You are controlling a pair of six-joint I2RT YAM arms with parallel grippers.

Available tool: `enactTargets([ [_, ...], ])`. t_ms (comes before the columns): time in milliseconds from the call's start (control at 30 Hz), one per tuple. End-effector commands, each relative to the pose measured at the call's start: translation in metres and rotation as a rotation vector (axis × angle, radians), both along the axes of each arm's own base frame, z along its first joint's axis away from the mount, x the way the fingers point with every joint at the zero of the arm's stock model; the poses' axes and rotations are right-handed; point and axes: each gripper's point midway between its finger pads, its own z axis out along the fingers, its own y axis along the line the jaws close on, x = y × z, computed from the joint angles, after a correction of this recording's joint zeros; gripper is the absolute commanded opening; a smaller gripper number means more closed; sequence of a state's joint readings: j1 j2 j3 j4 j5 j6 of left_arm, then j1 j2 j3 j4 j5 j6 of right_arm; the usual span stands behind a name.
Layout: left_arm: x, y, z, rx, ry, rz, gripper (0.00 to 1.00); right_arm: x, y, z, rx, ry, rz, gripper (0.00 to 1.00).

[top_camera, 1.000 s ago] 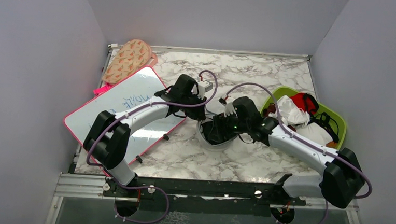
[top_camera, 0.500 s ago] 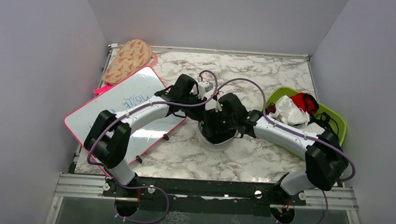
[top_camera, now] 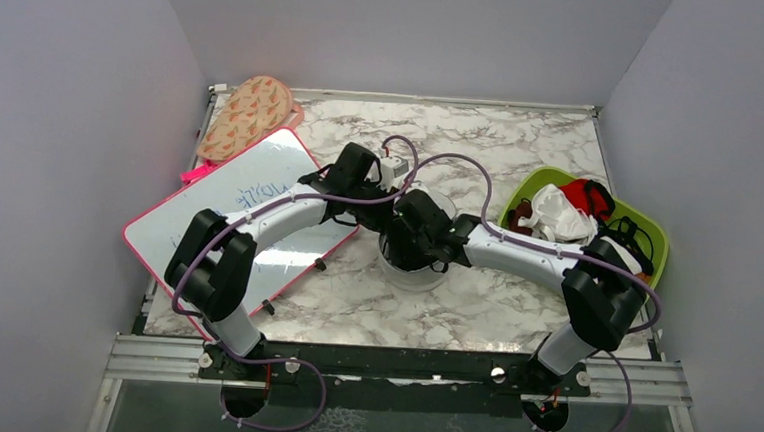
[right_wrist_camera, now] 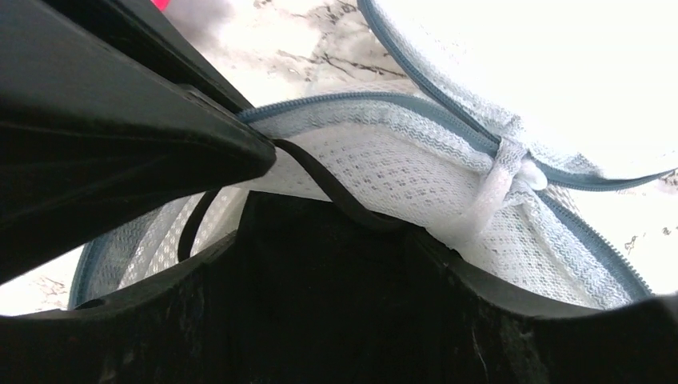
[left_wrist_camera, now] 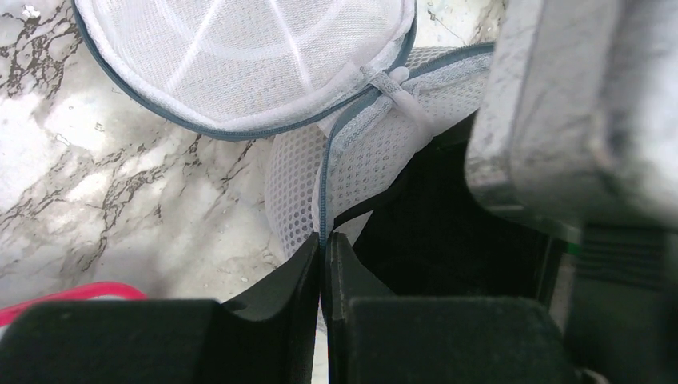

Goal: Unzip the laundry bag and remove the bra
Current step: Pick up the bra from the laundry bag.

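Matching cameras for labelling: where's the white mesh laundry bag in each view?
Top external: white mesh laundry bag at centre of picture, only its near rim showing.
Left wrist: centre, round lid flipped open above.
Right wrist: across the middle, lid upper right.
Shared landmark: grey-blue zipper tape, both wrist views.

The laundry bag [left_wrist_camera: 240, 48] is white open-weave mesh cloth; the table [left_wrist_camera: 96, 184], glossy veined marble.

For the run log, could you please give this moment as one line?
laundry bag: unzipped, lid flipped open | left gripper: shut on bag rim | right gripper: open over bra inside bag
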State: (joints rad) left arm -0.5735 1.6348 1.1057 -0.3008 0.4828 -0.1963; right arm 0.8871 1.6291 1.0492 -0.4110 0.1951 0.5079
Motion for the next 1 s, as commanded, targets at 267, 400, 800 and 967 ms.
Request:
enactTargets([
  [267,0.005,-0.011,0.02,-0.039,-0.058,-0.023,0.0,0.002,0.004,0.032,0.076,-0.102,0.052,0.13],
  [400,0.005,-0.011,0.023,-0.044,-0.067,-0.023,0.0,-0.001,0.005,0.062,0.142,-0.166,0.084,0.01],
  [800,0.008,-0.006,0.03,-0.035,-0.11,-0.009,0.0,-0.009,-0.004,0.142,0.287,-0.334,0.13,0.01],
  [967,0.008,-0.007,0.029,-0.035,-0.107,-0.011,0.0,-0.008,-0.011,0.19,0.34,-0.418,0.115,0.01],
])
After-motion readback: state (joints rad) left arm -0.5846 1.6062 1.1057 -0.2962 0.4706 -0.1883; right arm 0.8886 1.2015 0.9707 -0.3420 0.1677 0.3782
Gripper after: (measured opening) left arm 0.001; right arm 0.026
